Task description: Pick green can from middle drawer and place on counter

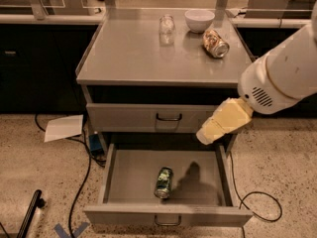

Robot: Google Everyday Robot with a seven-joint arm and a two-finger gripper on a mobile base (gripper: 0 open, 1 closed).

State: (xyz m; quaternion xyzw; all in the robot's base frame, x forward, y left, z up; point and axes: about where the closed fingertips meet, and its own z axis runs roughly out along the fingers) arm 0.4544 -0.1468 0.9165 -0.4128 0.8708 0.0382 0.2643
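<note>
Speckled terrazzo floor runs under a grey metal cabinet, and a long pale surface [44,19] with dark fronts crosses the far side of the room. On the floor at the near left lie a dark bar-shaped object [29,214] and strips of blue tape [69,229]. Farther back a sheet of white paper [63,128] lies flat, with a black cable [81,182] trailing past it toward the cabinet.

The cabinet surface [129,53] is square, with low raised rims. At its far edge a clear glass jar [167,24] stands upright. A white bowl [199,20] sits just to the jar's right, and an orange-brown and silver can [216,42] lies on its side near the bowl.

Below, the top drawer [148,117] is closed. The middle drawer [111,170] is pulled out toward the near side. The green can [164,182] lies on its side on the drawer's flat bottom, a little left of centre and near the front wall, touching nothing else. A dark shadow [193,176] falls on the drawer bottom just right of the can.

The pincer [205,134] hangs over the drawer's far right part, in front of the top drawer's right end, above and to the right of the green can and apart from it. I cannot tell whether the pincer is spread or pressed together. It holds nothing. It is pale yellow and joined to the white arm [282,78], which enters from the right. Another black cable [255,200] loops on the floor at the near right.
</note>
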